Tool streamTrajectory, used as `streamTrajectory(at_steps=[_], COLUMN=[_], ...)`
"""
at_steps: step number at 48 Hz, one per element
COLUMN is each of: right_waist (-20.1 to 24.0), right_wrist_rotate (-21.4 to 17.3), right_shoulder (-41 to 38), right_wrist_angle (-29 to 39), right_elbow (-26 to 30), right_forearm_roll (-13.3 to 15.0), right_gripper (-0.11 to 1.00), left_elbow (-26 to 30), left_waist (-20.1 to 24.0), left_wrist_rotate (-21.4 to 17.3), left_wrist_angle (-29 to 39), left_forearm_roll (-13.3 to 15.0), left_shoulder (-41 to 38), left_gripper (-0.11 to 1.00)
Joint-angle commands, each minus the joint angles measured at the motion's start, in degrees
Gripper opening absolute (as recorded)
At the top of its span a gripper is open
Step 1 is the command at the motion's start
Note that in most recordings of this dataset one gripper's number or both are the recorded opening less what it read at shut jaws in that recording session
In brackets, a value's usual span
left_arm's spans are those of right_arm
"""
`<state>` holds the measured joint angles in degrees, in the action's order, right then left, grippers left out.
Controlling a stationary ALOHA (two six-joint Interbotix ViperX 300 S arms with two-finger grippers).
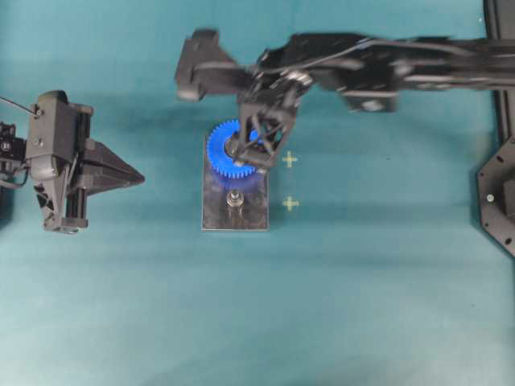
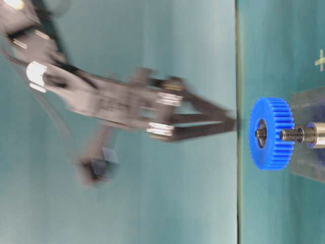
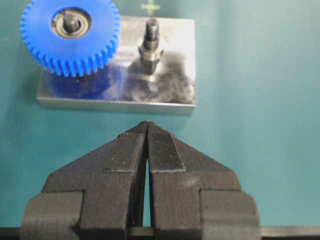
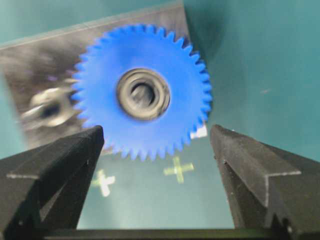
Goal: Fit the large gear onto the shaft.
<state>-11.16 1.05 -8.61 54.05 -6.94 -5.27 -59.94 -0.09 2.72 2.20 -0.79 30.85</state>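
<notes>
One large gear [image 3: 70, 36] sits on one shaft [image 3: 70, 21] at the far end of the grey base plate [image 3: 172, 97]; the peg's tip shows through the dark bearing hub [image 4: 143, 94] at its centre, and the blue teeth overhang the plate's edge. From table level the gear stands on the peg above the plate. A second peg [image 3: 151, 44], threaded at the top with a wider collar, stands bare just beside the gear, so I count two pegs, one gear, one plate. Two pale cross marks [image 1: 290, 159] lie on the teal table [image 1: 386, 289] beside the plate. I can read no writing or brand anywhere.

My right gripper [image 4: 156, 150] hangs over the gear, its two fingers spread wide and touching nothing. My left gripper [image 3: 147, 145] rests off to the side, well apart from the plate, its fingers pressed together on nothing.
</notes>
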Motion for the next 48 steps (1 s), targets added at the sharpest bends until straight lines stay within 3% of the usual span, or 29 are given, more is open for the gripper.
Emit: streamTrajectory(at_steps=[1, 12, 26, 35, 48], right_waist=[-0.09, 0.00, 1.05, 3.43, 4.31], right_wrist_rotate=[0.79, -0.09, -0.35, -0.35, -0.44], right_shoulder=[5.54, 13.89, 23.55, 26.28, 30.67], right_wrist_angle=[-1.93, -11.16, -28.13, -35.16, -36.04], right_elbow=[-2.55, -15.21, -29.71, -34.89, -39.29], right_forearm_roll=[0.62, 0.26, 0.35, 0.35, 0.35], right_gripper=[0.91, 0.89, 0.86, 0.86, 0.86], left_elbow=[0.70, 0.53, 0.44, 0.35, 0.70], left_waist=[-0.09, -0.09, 0.09, 0.26, 0.26], left_wrist_rotate=[-0.09, -0.18, -0.44, -0.26, -0.35], left_wrist_angle=[-0.53, -0.62, -2.46, -3.34, -3.69], left_forearm_roll=[-0.18, -0.09, -0.09, -0.09, -0.09], left_shoulder=[0.26, 0.35, 0.44, 0.35, 0.35], left_gripper=[0.00, 0.00, 0.00, 0.00, 0.00])
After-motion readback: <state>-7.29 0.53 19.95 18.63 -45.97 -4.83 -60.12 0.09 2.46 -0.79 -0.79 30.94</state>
